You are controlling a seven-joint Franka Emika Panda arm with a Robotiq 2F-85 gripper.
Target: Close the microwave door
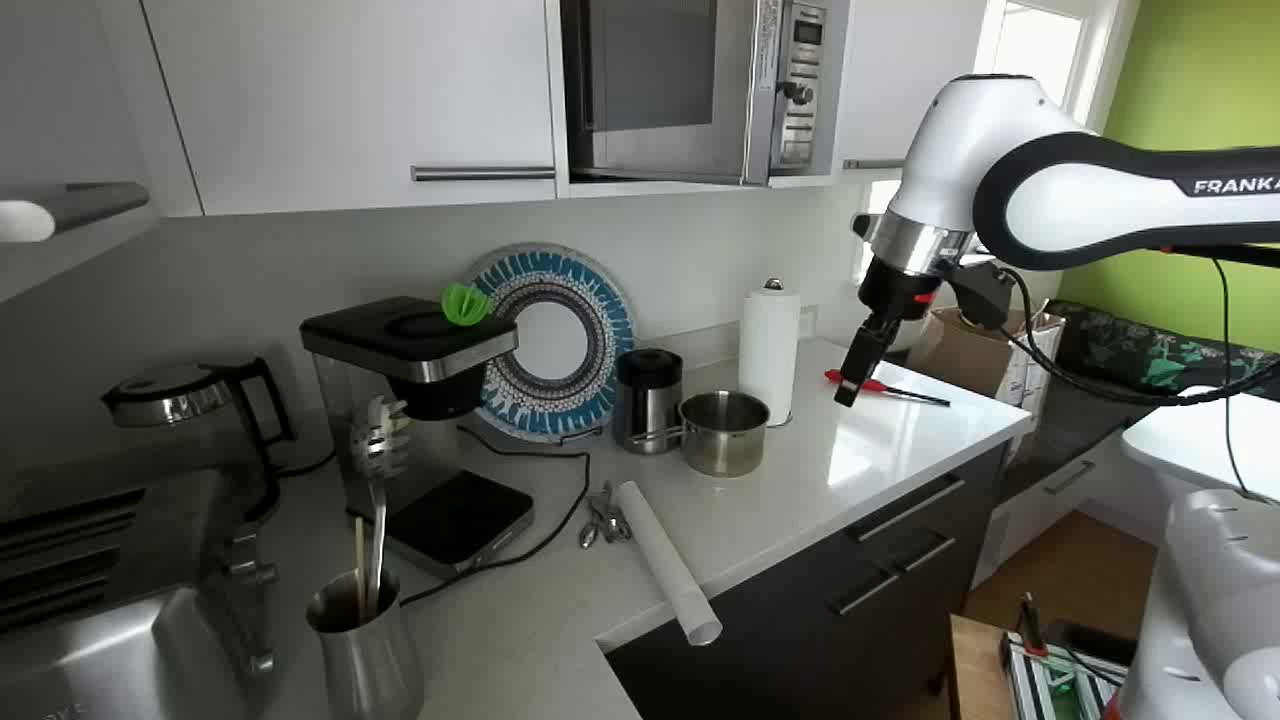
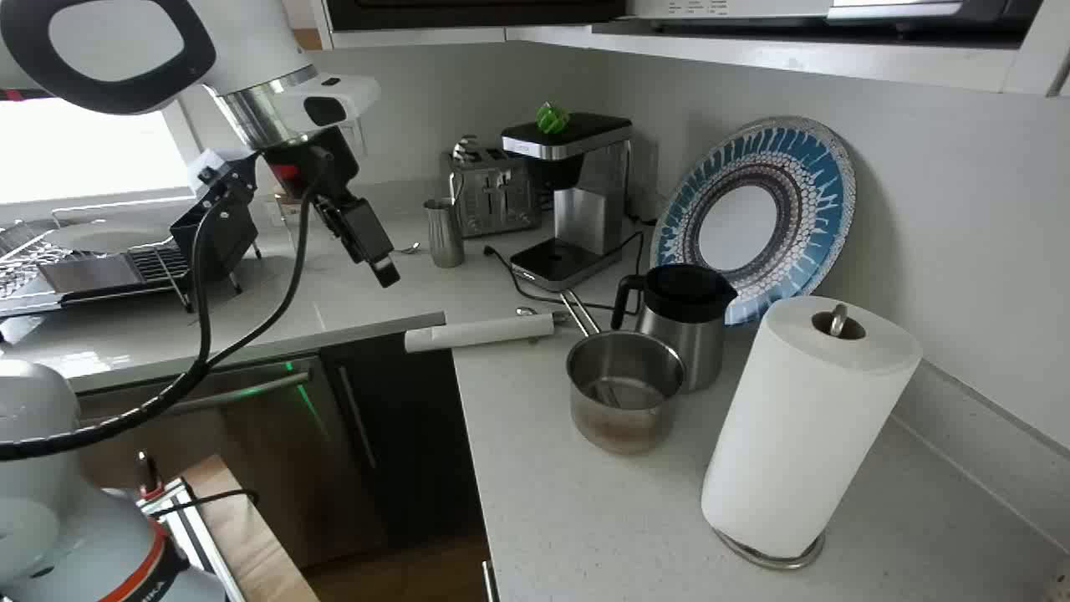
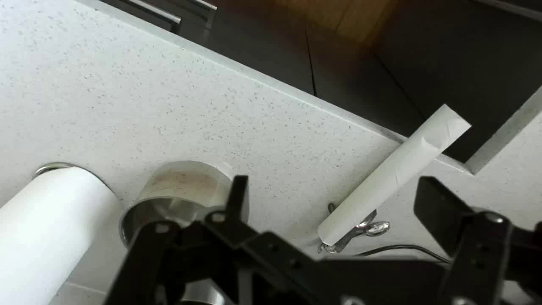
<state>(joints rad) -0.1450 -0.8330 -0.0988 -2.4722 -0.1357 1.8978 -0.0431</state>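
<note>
The microwave (image 1: 800, 130) is built in high among white cabinets in an exterior view. Its door (image 1: 655, 65) has a dark window in a silver frame. The door stands partly open, its right edge swung out from the control panel. In an exterior view only the microwave's lower part (image 2: 894, 12) shows at the top edge. My gripper (image 1: 848, 388) hangs well above the counter, below and right of the microwave, far from the door; it also shows in an exterior view (image 2: 384, 269). In the wrist view my gripper (image 3: 333, 190) is open with nothing between the fingers. The door is out of the wrist view.
On the counter (image 1: 800, 480) stand a paper towel roll (image 1: 768, 350), a saucepan (image 1: 724, 435), a steel jug (image 1: 648, 400), a round plate (image 1: 610, 340) and a coffee machine (image 1: 410, 345). A white paper tube (image 1: 665, 560) overhangs the counter edge. A red-handled tool (image 1: 880, 388) lies near my gripper.
</note>
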